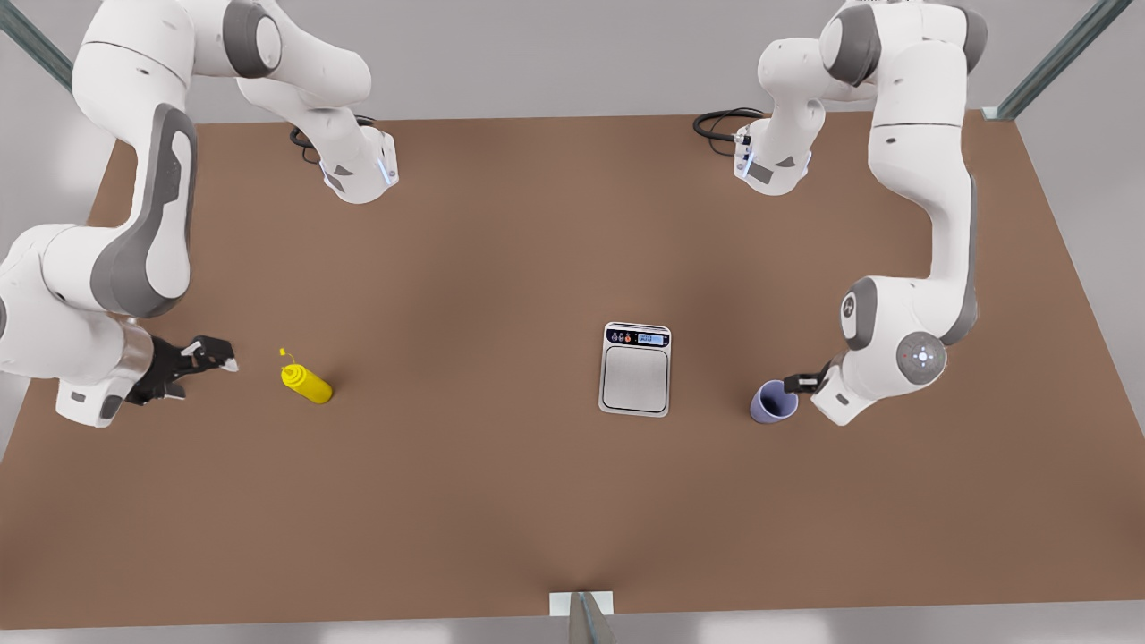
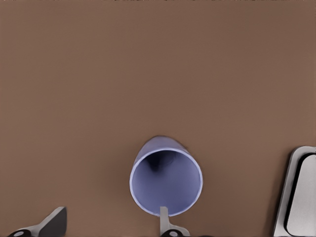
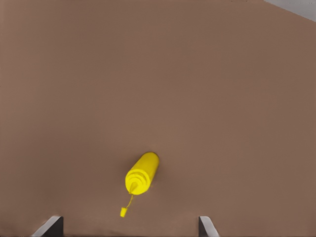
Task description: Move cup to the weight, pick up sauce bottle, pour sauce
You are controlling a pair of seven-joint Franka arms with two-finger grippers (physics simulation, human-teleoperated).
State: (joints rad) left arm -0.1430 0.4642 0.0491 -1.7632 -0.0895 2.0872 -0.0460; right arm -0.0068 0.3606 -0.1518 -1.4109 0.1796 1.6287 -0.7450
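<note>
The lavender-blue cup (image 1: 774, 402) (image 2: 166, 182) stands mouth-up on the brown table, to the front view's right of the weight. My left gripper (image 1: 799, 385) (image 2: 109, 226) is open at the cup. One finger (image 2: 165, 219) is over its rim and the other finger (image 2: 53, 223) is outside it. The weight (image 1: 611, 404) (image 2: 294, 197) is a flat silver-grey scale near the table's middle. The yellow sauce bottle (image 1: 309, 384) (image 3: 143, 172) stands at the front view's left, its small cap (image 3: 123, 212) hanging on a tether. My right gripper (image 1: 201, 371) (image 3: 128, 228) is open, a short way left of the bottle.
Both arm bases stand at the table's far edge with black cables (image 1: 720, 123) beside them. A small metal bracket (image 1: 581, 608) sits at the near edge. Bare brown table (image 1: 465, 376) lies between the bottle and the scale.
</note>
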